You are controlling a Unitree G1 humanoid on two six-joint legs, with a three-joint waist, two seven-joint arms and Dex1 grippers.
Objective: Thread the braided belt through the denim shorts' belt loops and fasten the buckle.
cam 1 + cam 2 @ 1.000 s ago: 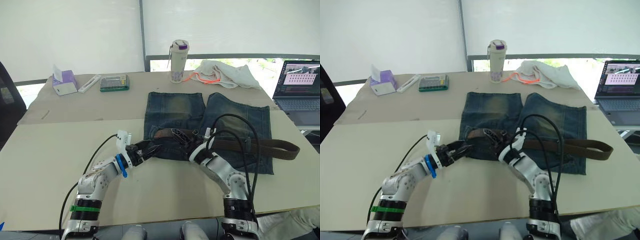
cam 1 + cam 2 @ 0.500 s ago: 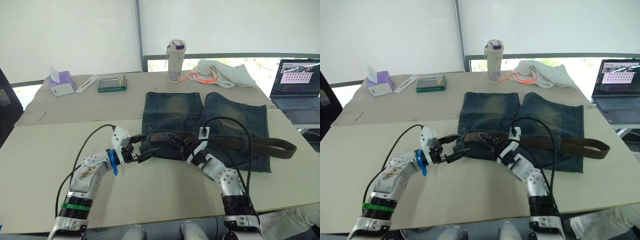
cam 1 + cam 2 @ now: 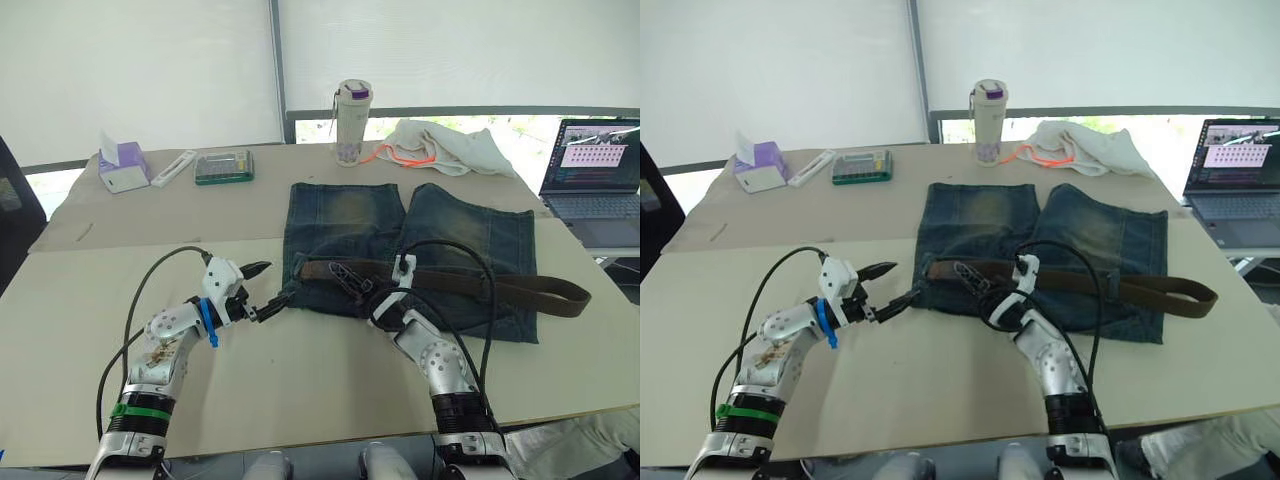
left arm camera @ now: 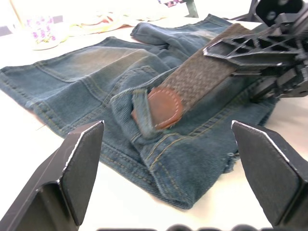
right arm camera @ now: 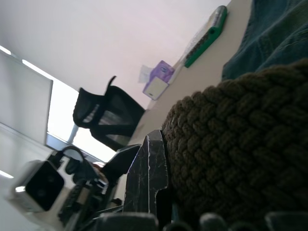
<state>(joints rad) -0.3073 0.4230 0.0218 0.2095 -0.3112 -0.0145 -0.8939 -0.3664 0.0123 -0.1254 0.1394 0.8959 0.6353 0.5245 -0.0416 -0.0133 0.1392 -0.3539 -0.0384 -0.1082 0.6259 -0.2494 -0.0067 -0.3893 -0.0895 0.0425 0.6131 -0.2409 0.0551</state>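
In the head views, the denim shorts [image 3: 400,250] are seen spread flat on the table [image 3: 90,290], waistband toward the robot, with the braided belt [image 3: 480,285] laid across the waistband and its far end trailing off past the shorts on the robot's right. The right gripper [image 3: 345,277] is clamped on the belt near its tip, while the left gripper [image 3: 262,290] is held spread wide just beside the waistband's left corner. In the left wrist view, the belt's rounded leather tip [image 4: 163,107] is seen poking under a belt loop [image 4: 141,113], and the open fingers [image 4: 72,168] frame it without touching. In the right wrist view, braided weave is shown pressed against one black finger [image 5: 151,178]. For a clean pass, the tip should probably be pinched just beyond the loop and drawn along the waistband, with the denim kept flat.
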